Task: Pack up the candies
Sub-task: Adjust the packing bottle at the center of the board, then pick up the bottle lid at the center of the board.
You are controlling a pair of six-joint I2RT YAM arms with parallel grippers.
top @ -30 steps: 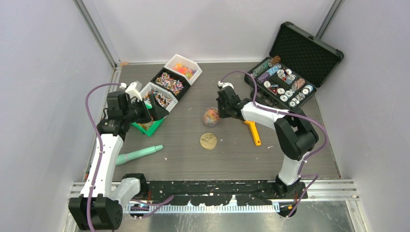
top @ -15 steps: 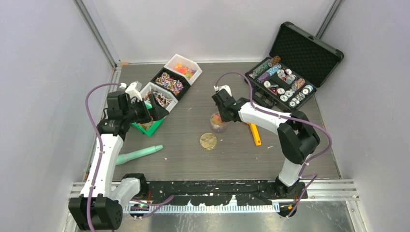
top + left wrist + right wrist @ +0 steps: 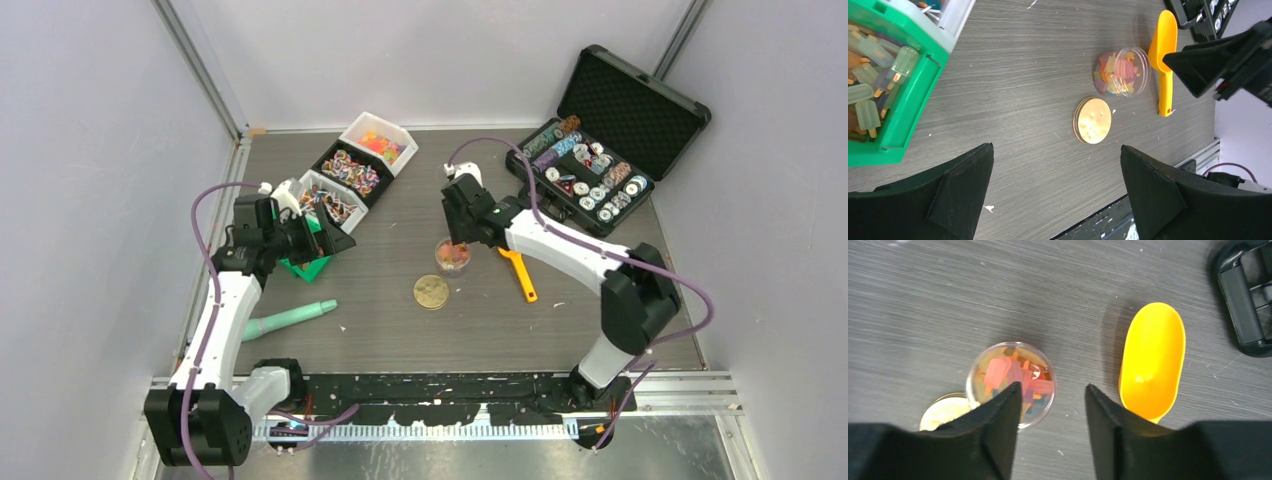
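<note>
A small clear round jar (image 3: 1010, 385) stands upright on the table and holds pink, orange and yellow candies (image 3: 998, 372). My right gripper (image 3: 1053, 388) hovers open just above it, one finger over the jar's right rim and nothing between the fingers. From above, the jar (image 3: 452, 255) sits below my right gripper (image 3: 462, 232). More candies fill the far white bin (image 3: 378, 143), the black bin (image 3: 350, 170) and the near white bin (image 3: 325, 200). My left gripper (image 3: 1056, 149) is wide open over bare table, beside the green bin (image 3: 913, 100).
An orange scoop (image 3: 520, 272) lies right of the jar, a flat gold disc (image 3: 431, 291) just in front of it. An open black case (image 3: 590, 170) of poker chips sits at the back right. A teal pen-shaped tool (image 3: 288, 318) lies at the front left.
My right gripper held the jar tilted, stood it upright on the table, then opened and let go. The left arm shifted slightly.
</note>
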